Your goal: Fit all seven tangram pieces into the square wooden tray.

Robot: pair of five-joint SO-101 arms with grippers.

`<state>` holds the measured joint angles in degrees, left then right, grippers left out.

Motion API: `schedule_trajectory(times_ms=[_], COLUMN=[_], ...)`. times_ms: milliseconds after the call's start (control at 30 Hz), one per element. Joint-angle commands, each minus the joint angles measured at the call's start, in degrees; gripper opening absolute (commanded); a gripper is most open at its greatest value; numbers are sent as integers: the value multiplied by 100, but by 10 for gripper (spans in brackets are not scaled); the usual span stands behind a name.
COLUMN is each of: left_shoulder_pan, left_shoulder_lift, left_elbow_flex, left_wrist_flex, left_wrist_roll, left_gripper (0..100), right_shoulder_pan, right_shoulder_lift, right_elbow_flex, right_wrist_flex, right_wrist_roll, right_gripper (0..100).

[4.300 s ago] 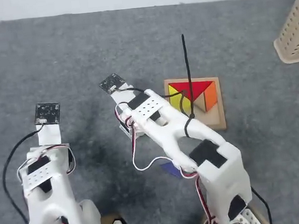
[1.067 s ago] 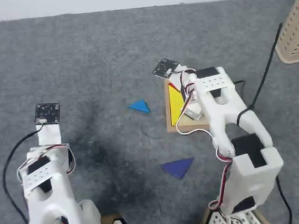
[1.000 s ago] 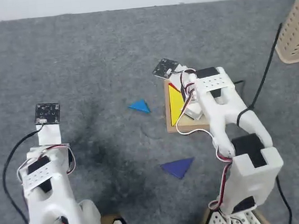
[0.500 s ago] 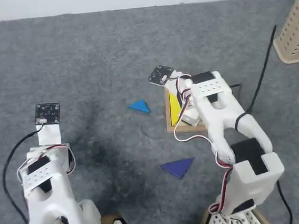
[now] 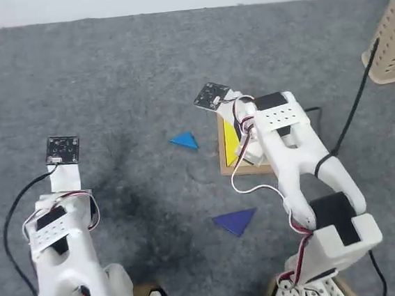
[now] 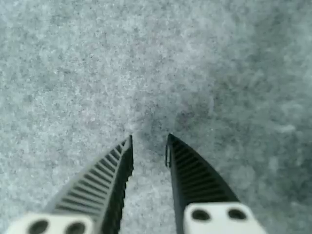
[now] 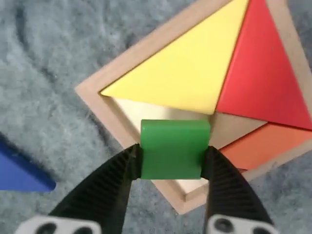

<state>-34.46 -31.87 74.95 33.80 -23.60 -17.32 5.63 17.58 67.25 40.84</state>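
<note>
Right gripper (image 7: 171,152) clamps a green square wooden piece (image 7: 174,146) over the square wooden tray (image 7: 88,91), which holds a yellow triangle (image 7: 185,73), a red triangle (image 7: 258,73) and an orange piece (image 7: 263,144). The light blue triangle (image 5: 183,141) at its nine o'clock and the dark blue triangle (image 5: 234,221) at seven are not yet placed. Left gripper (image 6: 148,146) hangs parted and empty.

- In the high view, the right arm (image 5: 292,146) covered most of the wooden tray (image 5: 222,156); just its left rim and a strip of the yellow piece (image 5: 229,141) showed.
- In the right wrist view, the green piece (image 7: 174,148), pinched in the right end effector (image 7: 171,152), hid part of the tray's bare floor.
- There the picture's edge cut off the red piece (image 7: 263,83), the orange piece (image 7: 256,144) and the dark blue triangle (image 7: 19,173).
- The slatted basket (image 5: 391,38) was cut off at the high view's right edge.
</note>
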Motion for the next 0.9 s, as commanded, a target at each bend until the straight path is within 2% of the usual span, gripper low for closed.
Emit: schedule_trajectory(times_ms=[0, 267, 333, 433, 500, 633, 867], left_shoulder_pan=[0, 0, 0, 0, 0, 0, 0], left_shoulder_lift=[9, 9, 9, 9, 9, 9, 9], left_elbow_flex=[-233, -233, -233, -233, -233, -233, -233], left_wrist_flex=[-53, -53, -53, -53, -53, -53, -53], left_wrist_roll=[-18, -18, -18, -18, -18, -18, -18], left_gripper=[106, 106, 106, 106, 106, 106, 106], right_shoulder_pan=[-31, -13, 66, 224, 374, 418, 435], right_shoulder_lift=[-435, -488, -514, -743, -980, -1358, -919], right_elbow_flex=[-26, -26, -62, 18, 273, 1116, 1495], right_wrist_flex=[75, 57, 40, -180, -365, -998, -1569], right_wrist_roll=[88, 35, -255, -879, -1090, -985, -993], right_gripper=[232, 227, 164, 6, 27, 17, 17])
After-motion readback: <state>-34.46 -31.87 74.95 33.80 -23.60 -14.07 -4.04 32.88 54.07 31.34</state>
